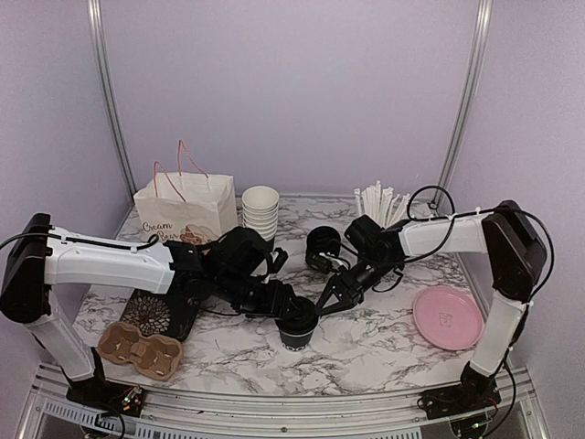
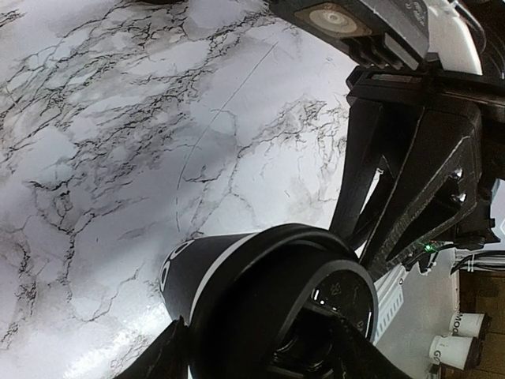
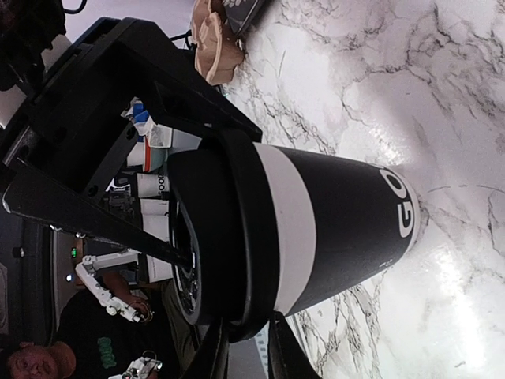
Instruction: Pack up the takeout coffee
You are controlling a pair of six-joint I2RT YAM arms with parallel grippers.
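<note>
A takeout coffee cup [image 1: 298, 327], black with white lettering and a black lid, stands upright on the marble table near the front middle. My left gripper [image 1: 281, 306] grips it from the left. In the left wrist view the cup [image 2: 237, 276] fills the space between the fingers [image 2: 170, 347]. From the right, my right gripper [image 1: 327, 300] meets the cup's top. In the right wrist view its narrow-set fingertips [image 3: 217, 347] pinch the rim of the lid [image 3: 237, 237], above the cup's white band [image 3: 292, 229]. A second black cup [image 1: 322, 245] sits farther back.
A cardboard cup carrier [image 1: 140, 349] lies at the front left beside a dark patterned tray [image 1: 163, 311]. Behind stand a paper bag [image 1: 183, 206], a stack of white-lined cups [image 1: 260, 212] and a cup of white straws [image 1: 379, 203]. A pink plate [image 1: 448, 317] lies at the right.
</note>
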